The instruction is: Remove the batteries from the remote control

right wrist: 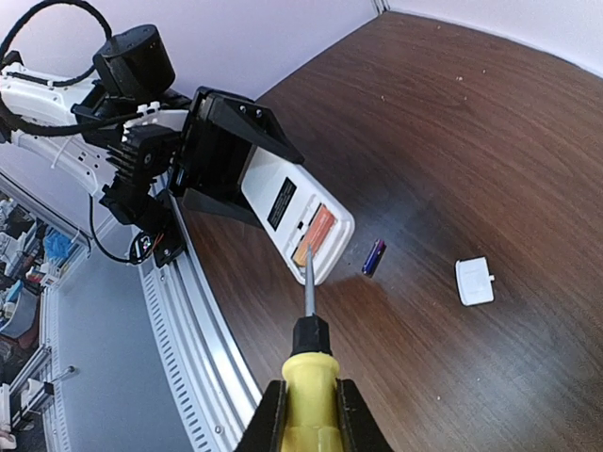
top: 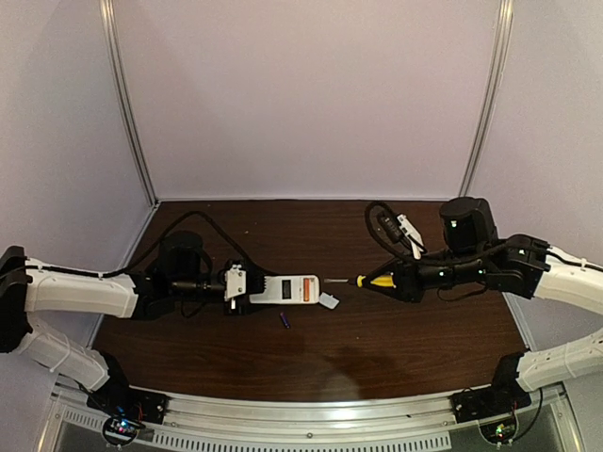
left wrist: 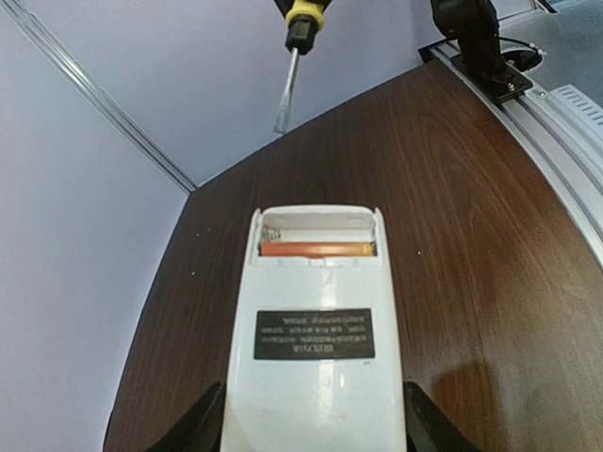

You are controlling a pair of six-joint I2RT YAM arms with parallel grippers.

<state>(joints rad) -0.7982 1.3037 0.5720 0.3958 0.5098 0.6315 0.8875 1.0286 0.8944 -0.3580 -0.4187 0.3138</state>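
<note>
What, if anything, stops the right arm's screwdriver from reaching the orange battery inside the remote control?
Probably nothing, so likely yes. The left tool holds the remote control with its open compartment facing the screwdriver, the lid lies aside, and the blade tip is close to the orange battery.

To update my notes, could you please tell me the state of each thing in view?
remote control: gripped by left gripper, lid off.
orange battery: seated inside the remote.
blue-purple battery: out, lying on table.
lid: lying loose on table.
screwdriver: clamped in right gripper, tip short of the remote.
</note>
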